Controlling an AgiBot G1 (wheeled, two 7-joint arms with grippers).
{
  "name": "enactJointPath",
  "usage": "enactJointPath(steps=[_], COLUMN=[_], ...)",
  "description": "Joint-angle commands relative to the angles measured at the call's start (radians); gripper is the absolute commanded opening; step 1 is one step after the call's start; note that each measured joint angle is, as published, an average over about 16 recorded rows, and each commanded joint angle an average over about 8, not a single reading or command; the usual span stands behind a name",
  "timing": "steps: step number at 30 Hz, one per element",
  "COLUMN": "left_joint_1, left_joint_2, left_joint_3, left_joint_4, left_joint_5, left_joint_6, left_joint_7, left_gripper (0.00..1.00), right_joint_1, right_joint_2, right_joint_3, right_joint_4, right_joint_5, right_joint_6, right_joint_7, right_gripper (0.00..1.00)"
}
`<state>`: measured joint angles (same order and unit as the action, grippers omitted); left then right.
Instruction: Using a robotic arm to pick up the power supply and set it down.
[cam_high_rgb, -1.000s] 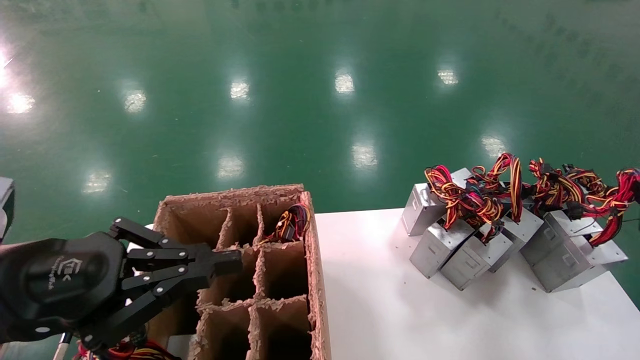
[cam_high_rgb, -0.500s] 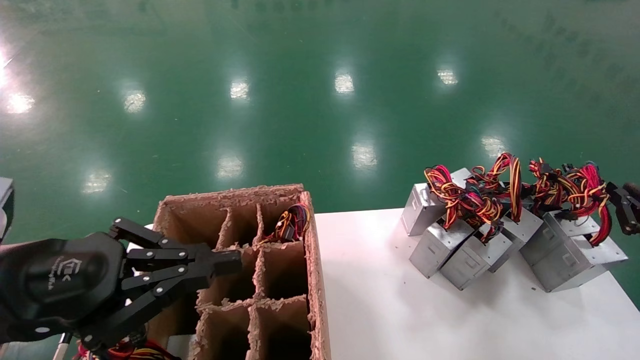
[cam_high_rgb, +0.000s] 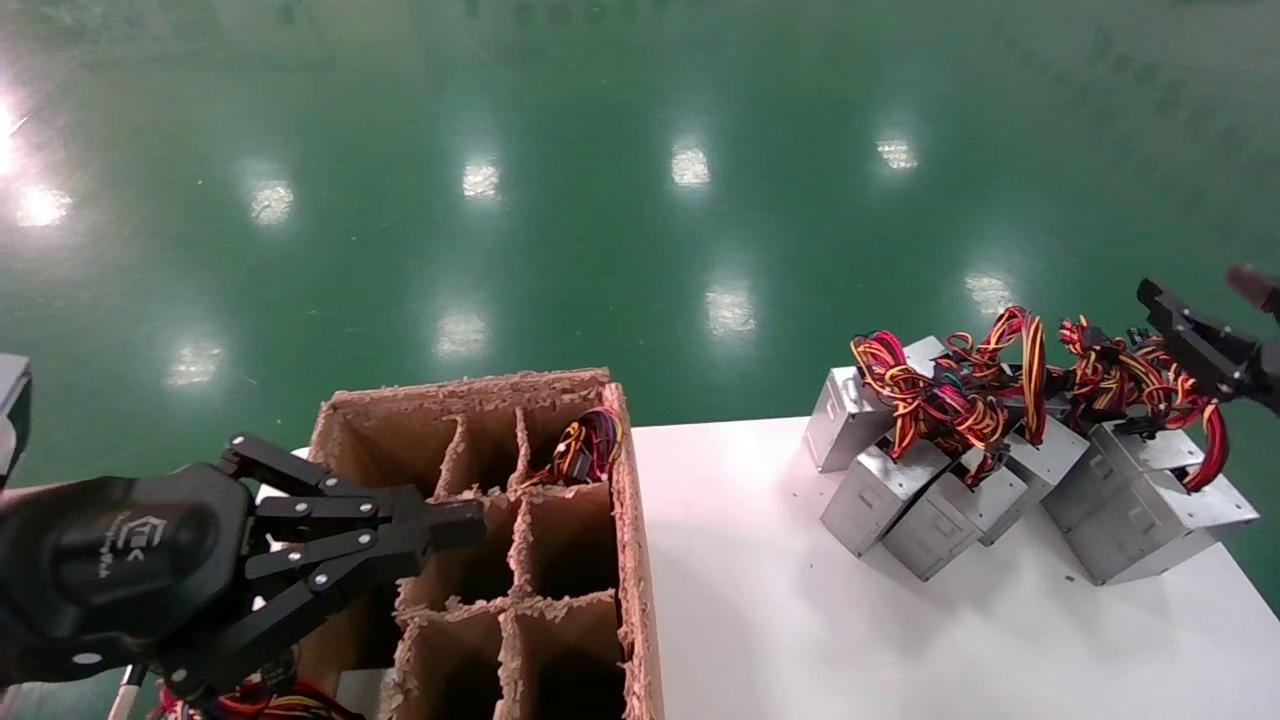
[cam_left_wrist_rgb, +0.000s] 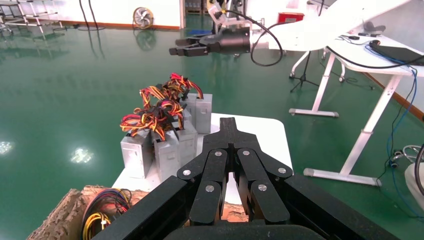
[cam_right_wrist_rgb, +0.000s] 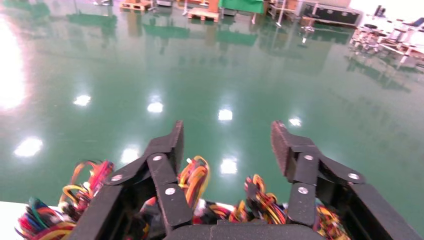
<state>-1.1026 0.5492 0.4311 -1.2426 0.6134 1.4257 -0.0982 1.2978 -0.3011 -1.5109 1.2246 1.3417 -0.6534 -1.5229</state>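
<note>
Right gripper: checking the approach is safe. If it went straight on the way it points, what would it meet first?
Probably nothing: the open right gripper points out above the red, yellow and black wire bunches toward the glossy green floor; depth is unclear.

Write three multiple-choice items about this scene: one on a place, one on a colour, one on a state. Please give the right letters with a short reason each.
1. Where do the loose power supplies stand?
A. on the white table
B. on the floor
C. inside the left claw

2. What colour is the floor?
A. grey
B. green
C. brown

3. How is the right claw?
A. shut on a power supply
B. shut on nothing
C. open

Answers:
1 A: the head view shows the silver boxes clustered on the table's far right part.
2 B: glossy green in every view.
3 C: the right wrist view shows a wide gap between its fingers, above the wires.

The left claw is shut beside the divided cardboard box.
</note>
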Motion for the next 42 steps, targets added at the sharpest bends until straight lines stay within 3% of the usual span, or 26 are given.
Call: enactJointPath(steps=[1,18,19,27,42], left_joint_1=[0.0,0.0,0.0,0.0,0.0], left_joint_2=[0.0,0.0,0.0,0.0,0.0], left_joint_3=[0.0,0.0,0.0,0.0,0.0], left_joint_4=[0.0,0.0,0.0,0.0,0.0], left_joint_5=[0.0,0.0,0.0,0.0,0.0], left_joint_6=[0.0,0.0,0.0,0.0,0.0], left_joint_7=[0.0,0.0,0.0,0.0,0.0], left_gripper=[0.0,0.0,0.03,0.99,1.0], right_joint_1=[0.011,-0.06,-0.064,-0.096,-0.155], right_joint_2=[0.001,-0.089,-0.094,-0.137,-0.218], right_joint_3=[0.008,0.362,0.383,0.553,0.87], right_joint_4=[0.012,0.026,0.027,0.033,0.046], right_joint_5=[-0.032,-0.621,-0.657,-0.939,-1.47], right_joint_6=[0.001,-0.249,-0.263,-0.379,-0.596], right_joint_7=[0.011,0.504,0.534,0.769,1.21], right_gripper=[1.0,1.0,1.0,1.0,1.0])
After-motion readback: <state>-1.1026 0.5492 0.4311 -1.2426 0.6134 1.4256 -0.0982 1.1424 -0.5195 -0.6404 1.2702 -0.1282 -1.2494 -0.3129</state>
